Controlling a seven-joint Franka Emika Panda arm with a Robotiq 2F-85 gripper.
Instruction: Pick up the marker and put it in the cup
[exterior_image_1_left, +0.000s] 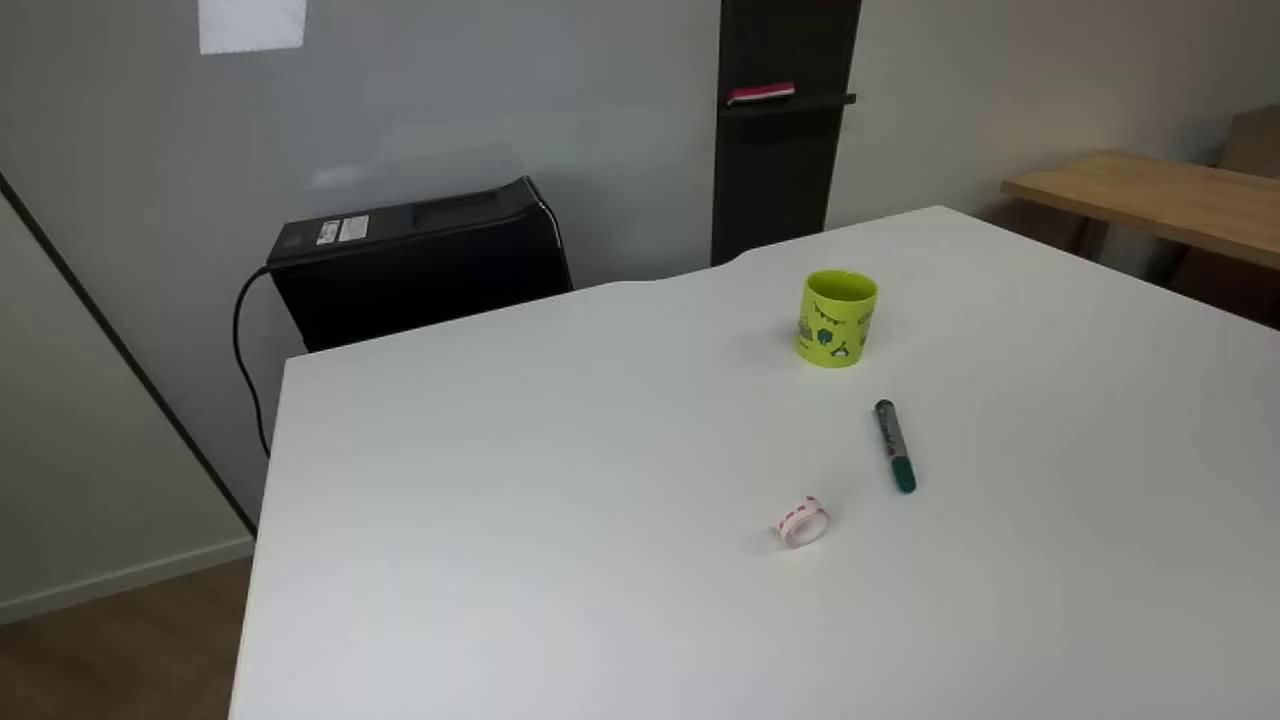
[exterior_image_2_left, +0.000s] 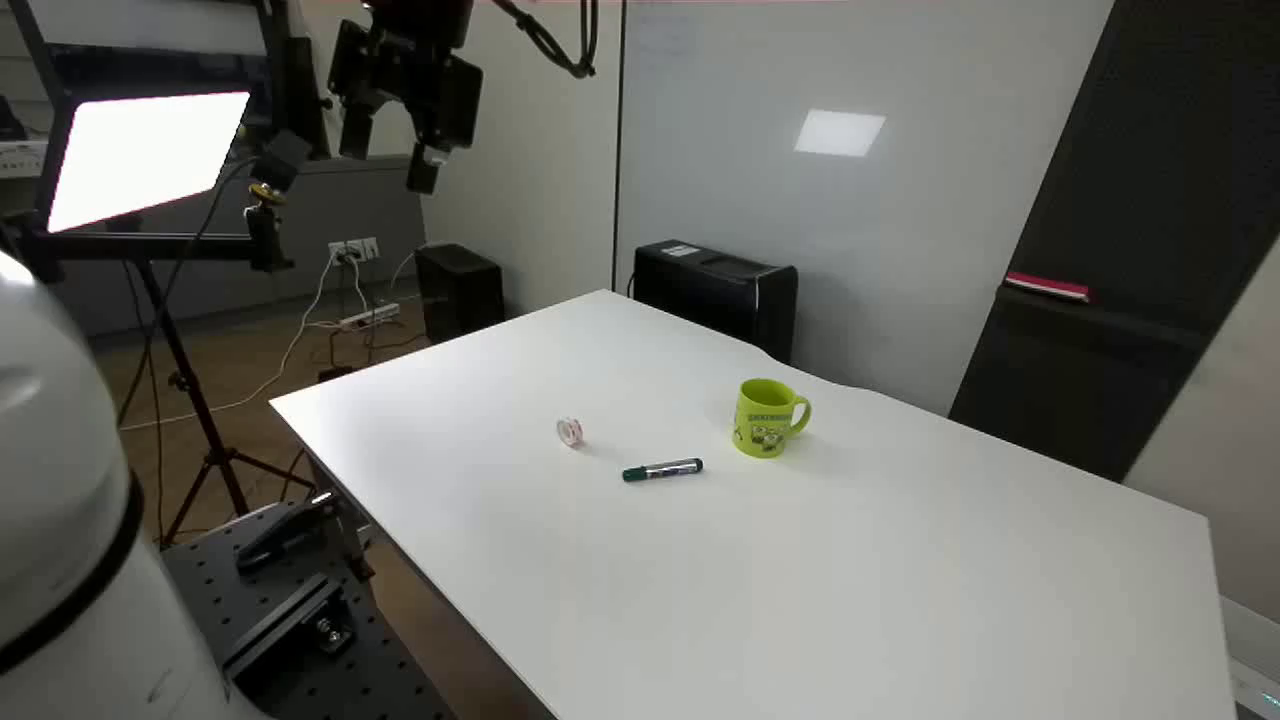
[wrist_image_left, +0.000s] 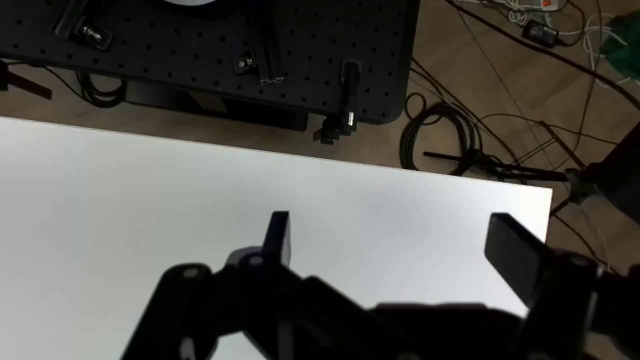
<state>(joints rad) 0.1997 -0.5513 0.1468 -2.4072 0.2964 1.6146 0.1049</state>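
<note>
Currently the marker (exterior_image_1_left: 895, 446) lies on the white table (exterior_image_1_left: 480, 520), its green end toward the near side and its dark end toward the far side in an exterior view. Beyond it and slightly left there, apart from it, the yellow-green cup (exterior_image_1_left: 836, 320) stands upright with dark drawings on its side; in an exterior view its handle (exterior_image_2_left: 807, 412) points right. To the near left of the marker, in an exterior view, sits a small white-and-red roll (exterior_image_1_left: 797, 515), apart from both.

High on the left in an exterior view hangs the gripper (exterior_image_2_left: 390, 158), well apart from all three. Its fingers (wrist_image_left: 515, 260) stand wide apart and it has hold of nothing; the wrist view shows white table surface through the gap.

Past the far edge, in both exterior views, are a black box-shaped appliance (exterior_image_1_left: 430, 270) and, to its right, a tall dark panel (exterior_image_1_left: 785, 180) bearing a red-and-white object (exterior_image_1_left: 762, 93). In an exterior view, on the left, are a glowing light panel (exterior_image_2_left: 150, 155) and, nearer, the rounded white robot arm (exterior_image_2_left: 70, 480) beside a dark perforated board (exterior_image_2_left: 380, 665).
</note>
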